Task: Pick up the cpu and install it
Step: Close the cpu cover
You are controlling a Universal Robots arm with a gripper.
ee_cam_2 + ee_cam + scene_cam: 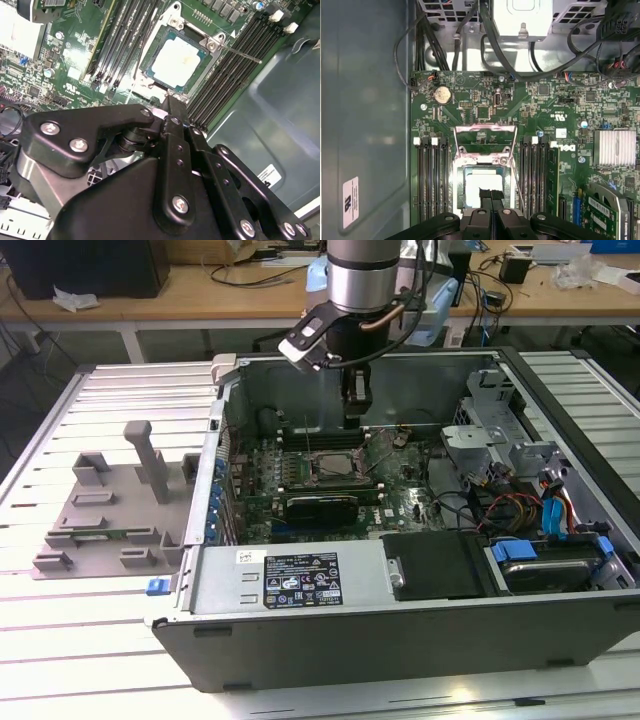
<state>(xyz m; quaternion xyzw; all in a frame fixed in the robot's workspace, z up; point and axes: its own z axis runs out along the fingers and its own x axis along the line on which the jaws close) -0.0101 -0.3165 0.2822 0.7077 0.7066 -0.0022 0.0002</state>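
The cpu (177, 61) is a small square chip with a pale silver top. It lies flat inside the open socket (335, 472) on the green motherboard, seen in both wrist views. The socket's metal load plate (485, 137) is swung up and its thin lever (240, 52) sticks out to the side. My gripper (490, 194) hangs just above the cpu (475, 184), its two black fingers pressed together with nothing between them. In the exterior view the gripper (355, 405) reaches down into the computer case, over the socket.
Black memory slots (432, 180) flank the socket on both sides. The open case's wall (300, 380) stands close behind the gripper. Cables and a drive cage (480, 430) fill the exterior view's right. A grey plastic tray (110, 510) with upright posts lies outside the case.
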